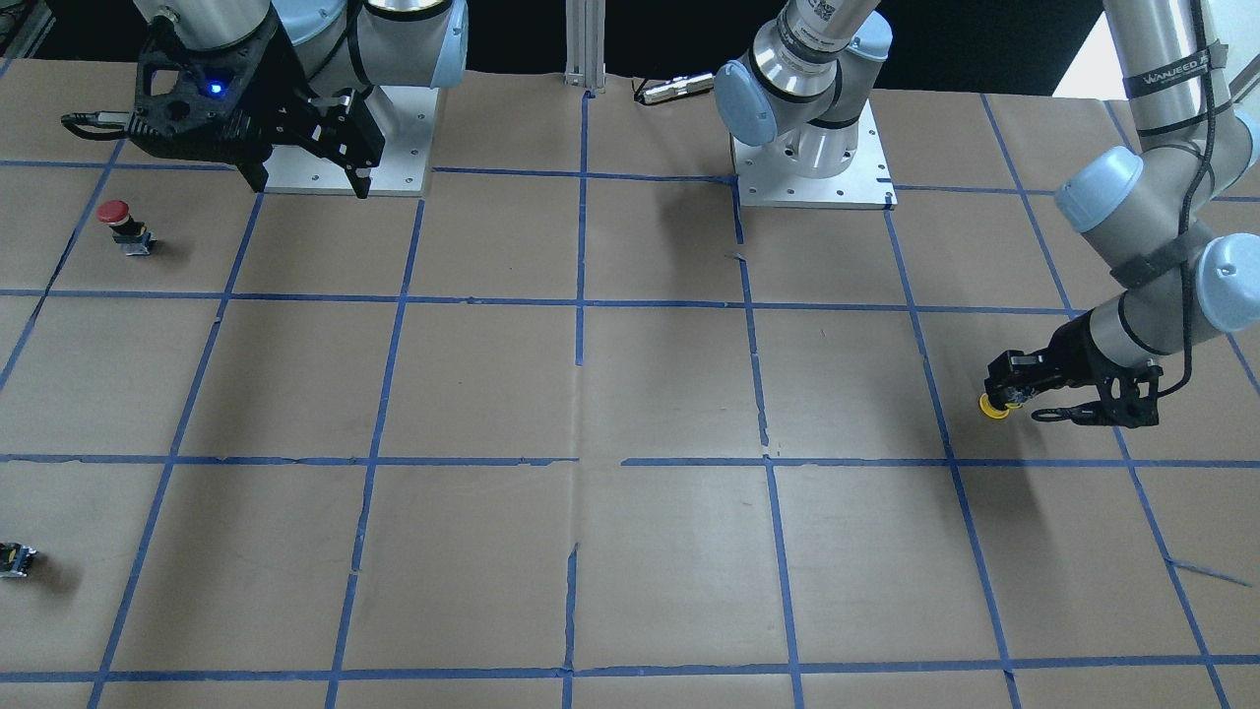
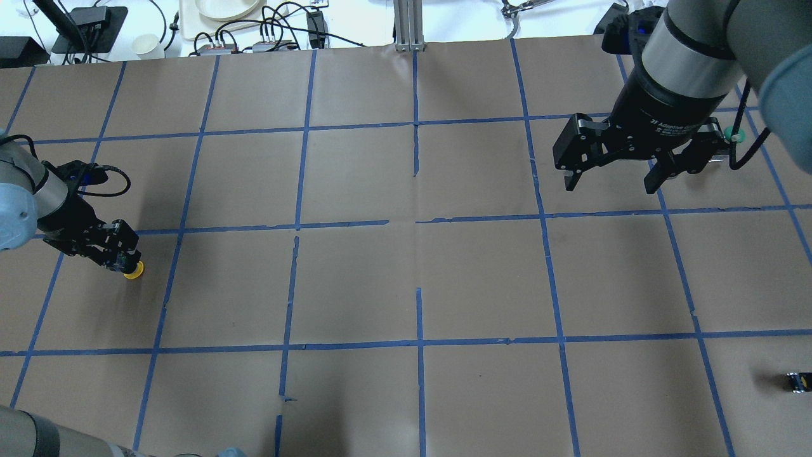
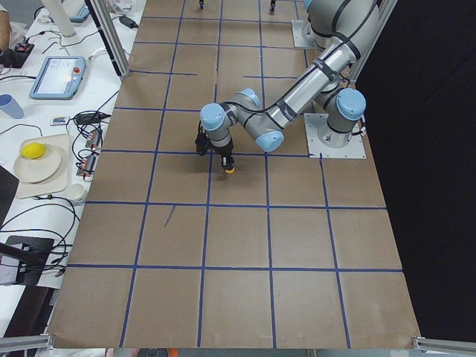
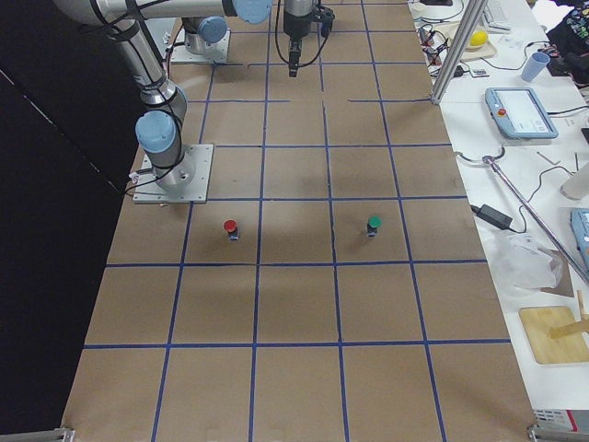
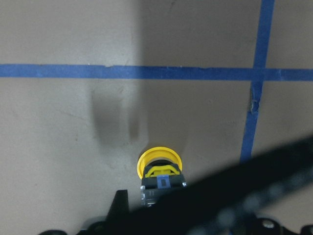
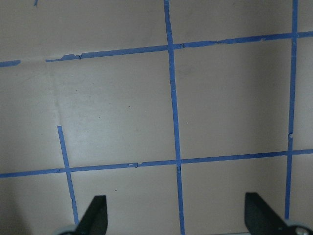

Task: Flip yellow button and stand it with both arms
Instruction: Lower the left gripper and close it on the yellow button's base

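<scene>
The left gripper is closing its black fingers around the blocky black-and-grey base of the yellow button. The round, smooth yellow cap sticks out just past the fingertips, facing away from the wrist and down toward the paper. The cap rests on the surface. Just beyond the cap, a strip of matte blue tape crosses the flat brown kraft paper that covers the table, part of a grid of squares with slightly frayed, broken lines. Well away from these fingers, over the other half of the table, the right gripper hangs above the paper with its two angular black fingers spread wide and nothing between them. Near its fingers stands a green-capped button, and farther to the side a red-capped button with the same mushroom shape on a small blocky base.
</scene>
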You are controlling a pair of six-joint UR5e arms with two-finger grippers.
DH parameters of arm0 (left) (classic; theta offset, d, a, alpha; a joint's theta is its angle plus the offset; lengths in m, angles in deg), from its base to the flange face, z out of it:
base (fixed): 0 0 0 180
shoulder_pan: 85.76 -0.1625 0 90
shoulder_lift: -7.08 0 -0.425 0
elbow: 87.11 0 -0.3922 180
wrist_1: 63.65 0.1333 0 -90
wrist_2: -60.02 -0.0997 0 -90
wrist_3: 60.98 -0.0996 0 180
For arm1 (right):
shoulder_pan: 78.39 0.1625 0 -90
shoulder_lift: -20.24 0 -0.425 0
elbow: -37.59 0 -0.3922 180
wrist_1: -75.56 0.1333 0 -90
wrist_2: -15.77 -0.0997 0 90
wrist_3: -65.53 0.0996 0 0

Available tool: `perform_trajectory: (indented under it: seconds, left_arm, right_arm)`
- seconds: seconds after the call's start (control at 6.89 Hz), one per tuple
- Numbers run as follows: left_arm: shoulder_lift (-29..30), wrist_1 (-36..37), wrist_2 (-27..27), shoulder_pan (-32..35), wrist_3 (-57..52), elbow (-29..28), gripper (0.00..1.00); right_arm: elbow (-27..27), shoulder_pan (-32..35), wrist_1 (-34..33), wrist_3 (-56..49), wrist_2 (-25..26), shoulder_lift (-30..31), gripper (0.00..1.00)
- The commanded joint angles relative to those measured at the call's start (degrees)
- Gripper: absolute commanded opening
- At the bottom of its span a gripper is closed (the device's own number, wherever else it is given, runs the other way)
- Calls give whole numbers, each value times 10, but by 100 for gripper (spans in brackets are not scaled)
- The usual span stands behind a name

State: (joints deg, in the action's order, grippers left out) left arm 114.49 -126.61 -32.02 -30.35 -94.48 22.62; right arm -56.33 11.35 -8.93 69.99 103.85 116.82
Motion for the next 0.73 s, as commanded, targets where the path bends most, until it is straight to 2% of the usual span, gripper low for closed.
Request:
perform_trajectory:
  seconds: [0.0, 0.15, 0.29, 0.44, 0.58]
  left_arm:
    - [-4, 0, -1, 0, -1, 0, 26]
    - [-7, 0, -1, 0, 0, 0, 11]
    - [-11, -6, -2, 0, 1, -9, 2]
    - [-21, -15, 4, 10, 5, -15, 1]
    - [-46, -57, 70, 21, 6, -17, 1]
  right_arm:
    - [5, -11, -4, 5, 7, 1, 100]
    - [5, -18, -3, 36, 8, 4, 100]
    - [6, -18, -1, 70, 4, 5, 100]
    - [8, -18, 0, 103, 0, 4, 100]
    - [9, -16, 5, 150, 1, 6, 100]
